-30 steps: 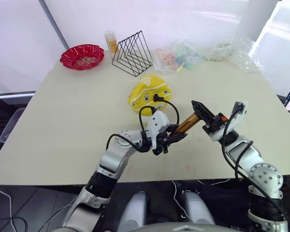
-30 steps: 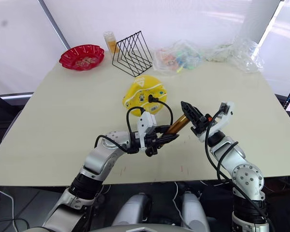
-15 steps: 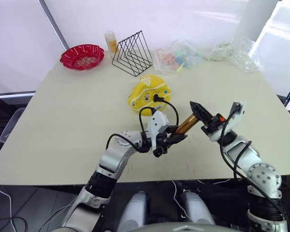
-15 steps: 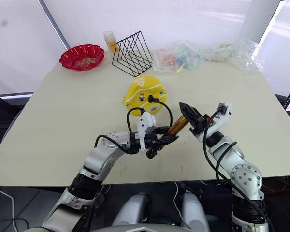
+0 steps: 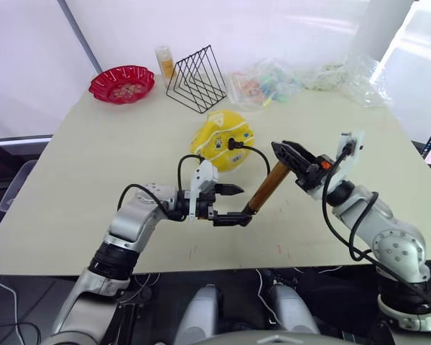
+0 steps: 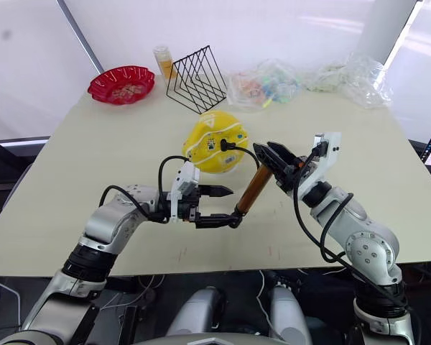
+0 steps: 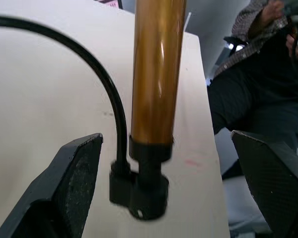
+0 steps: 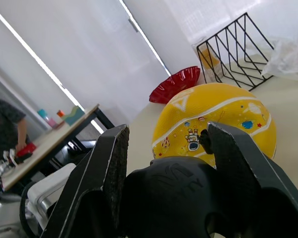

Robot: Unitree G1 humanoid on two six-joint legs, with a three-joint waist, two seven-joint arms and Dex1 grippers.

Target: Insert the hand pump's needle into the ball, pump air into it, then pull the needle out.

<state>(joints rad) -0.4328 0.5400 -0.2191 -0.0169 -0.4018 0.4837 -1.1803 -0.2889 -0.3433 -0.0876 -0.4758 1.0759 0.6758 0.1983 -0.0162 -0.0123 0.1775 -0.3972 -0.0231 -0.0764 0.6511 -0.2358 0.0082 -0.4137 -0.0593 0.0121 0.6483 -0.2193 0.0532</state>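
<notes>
The yellow ball [image 5: 221, 136] lies mid-table, and the pump's black hose [image 5: 255, 154] loops up to a small black fitting [image 8: 204, 140] seated on it; the needle's tip is hidden. The gold hand pump [image 5: 267, 188] slants down toward the table. My right gripper [image 5: 293, 158] is shut on its black handle [image 8: 179, 193]. At the pump's lower black cap [image 7: 141, 193], my left gripper [image 5: 233, 205] stands open, one finger [image 7: 74, 183] on each side of the cap, not touching it.
At the far edge of the table are a red bowl [image 5: 122, 83], a small bottle [image 5: 164, 61], a black wire rack [image 5: 196, 79] and clear plastic bags [image 5: 266, 83]. A seated person [image 7: 258, 74] is beyond the table's near edge.
My left gripper has opened and let go of the pump's lower end, and that arm has drawn back to the left. The right gripper has shifted left, tilting the pump more steeply.
</notes>
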